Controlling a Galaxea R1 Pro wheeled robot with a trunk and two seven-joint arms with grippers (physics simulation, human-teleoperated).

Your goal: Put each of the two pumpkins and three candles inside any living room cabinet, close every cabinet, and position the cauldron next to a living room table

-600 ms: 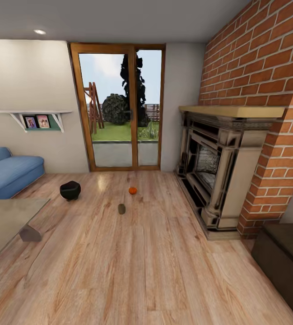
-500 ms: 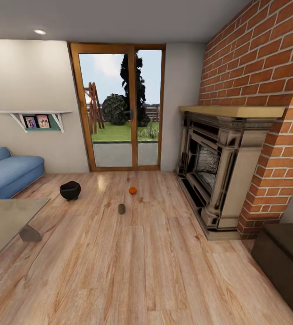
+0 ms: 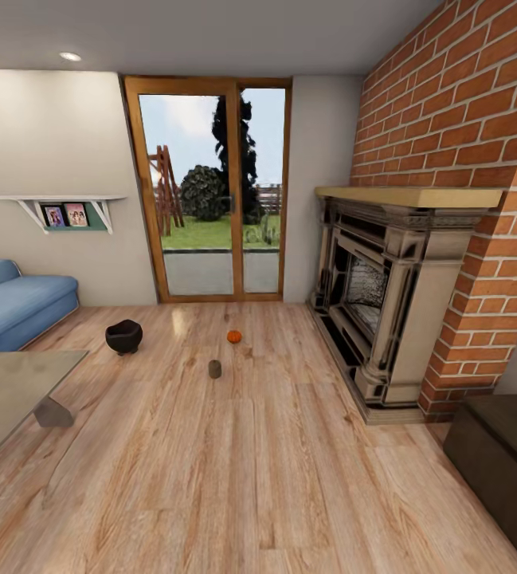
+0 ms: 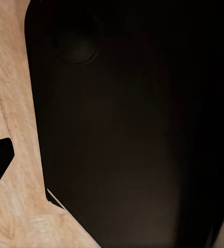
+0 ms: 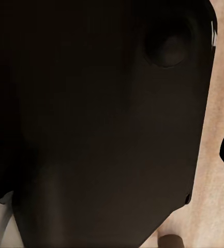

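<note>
- A small round bright-orange pumpkin [image 3: 234, 336] is seen on the pale wooden plank floor [image 3: 234, 478], well out in the open room in front of the glass patio door [image 3: 209, 187].
- A short stubby grey-brown candle [image 3: 215, 368] stands on the floor just nearer than the pumpkin, close to it but apart.
- A squat matte-black cauldron [image 3: 123, 336] rests on the floor near the blue sofa [image 3: 15, 303]; it is judged not yet to be beside the low glass-topped coffee table [image 3: 11, 391], whose corner lies some way nearer.
- A corner of the low dark-brown wooden cabinet [image 3: 501, 454] is seen past the brick fireplace [image 3: 393, 303]; whether it is open cannot be told.
- Only one pumpkin and one candle can be made out, and nothing is judged stowed as yet; almost the whole task appears to remain.
- Dark robot bodywork over the floor is shown in both wrist views; whether either gripper is released or clenched cannot be told.
</note>
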